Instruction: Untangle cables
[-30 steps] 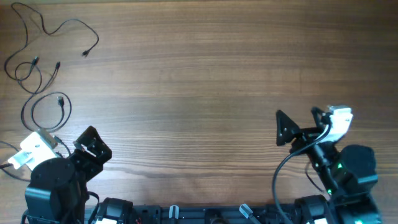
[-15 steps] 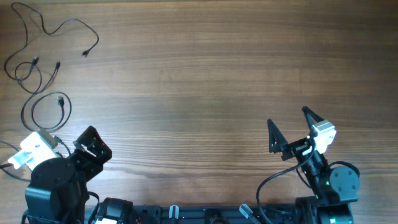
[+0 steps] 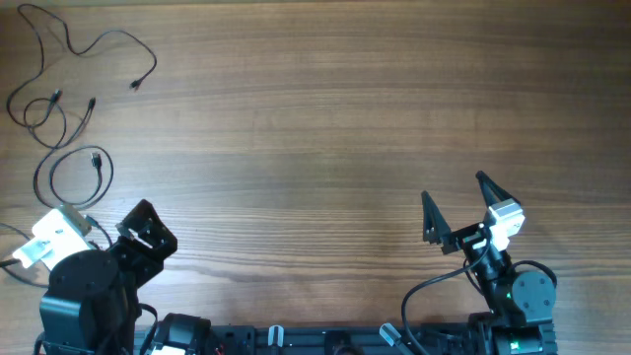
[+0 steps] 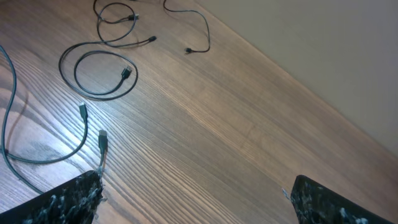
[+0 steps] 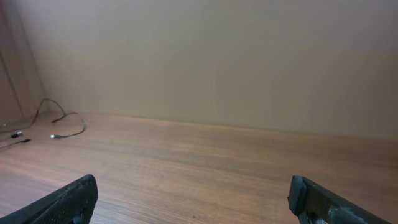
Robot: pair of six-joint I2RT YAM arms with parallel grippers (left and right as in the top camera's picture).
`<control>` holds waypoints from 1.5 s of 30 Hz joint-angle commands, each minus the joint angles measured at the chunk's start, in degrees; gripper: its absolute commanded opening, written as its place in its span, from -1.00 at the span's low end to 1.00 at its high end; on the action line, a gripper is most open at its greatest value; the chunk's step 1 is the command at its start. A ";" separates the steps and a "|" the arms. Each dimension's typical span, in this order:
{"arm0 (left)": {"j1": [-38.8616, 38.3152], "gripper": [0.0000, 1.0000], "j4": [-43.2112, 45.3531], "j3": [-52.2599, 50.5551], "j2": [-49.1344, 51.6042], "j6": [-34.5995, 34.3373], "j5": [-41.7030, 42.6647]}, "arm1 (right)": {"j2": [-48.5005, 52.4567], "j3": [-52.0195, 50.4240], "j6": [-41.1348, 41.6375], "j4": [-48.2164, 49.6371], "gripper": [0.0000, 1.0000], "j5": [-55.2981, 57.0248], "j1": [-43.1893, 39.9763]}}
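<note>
The cables [image 3: 74, 170] lie spread out at the table's far left as thin black loops with small plugs. One long strand [image 3: 99, 41] runs along the top corner. In the left wrist view a round coil [image 4: 99, 73] lies ahead, and two plug ends [image 4: 101, 139] rest just beyond the left finger. My left gripper [image 3: 144, 235] [image 4: 196, 202] is open over bare wood near the front left, holding nothing. My right gripper [image 3: 458, 204] [image 5: 196, 200] is open and empty at the front right, far from the cables. The right wrist view shows only a distant strand [image 5: 65, 123].
The wooden table [image 3: 315, 128] stretches wide between the arms. The arm bases and their thicker black leads [image 3: 434, 286] sit along the near edge. A plain wall [image 5: 217, 56] rises behind the far edge.
The right arm has drawn back toward the near edge and turned, so both its spread fingers now show. The left arm and the cables have not moved.
</note>
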 commanded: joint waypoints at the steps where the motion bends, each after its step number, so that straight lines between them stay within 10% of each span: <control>1: -0.28 1.00 0.20 -0.11 0.26 -0.72 -0.94 | -0.87 -0.42 -3.04 -1.95 0.99 2.14 -0.61; 45: -0.28 1.00 0.20 -0.11 0.26 -0.74 -0.94 | -0.87 -0.35 -4.76 -5.40 1.00 10.38 -7.82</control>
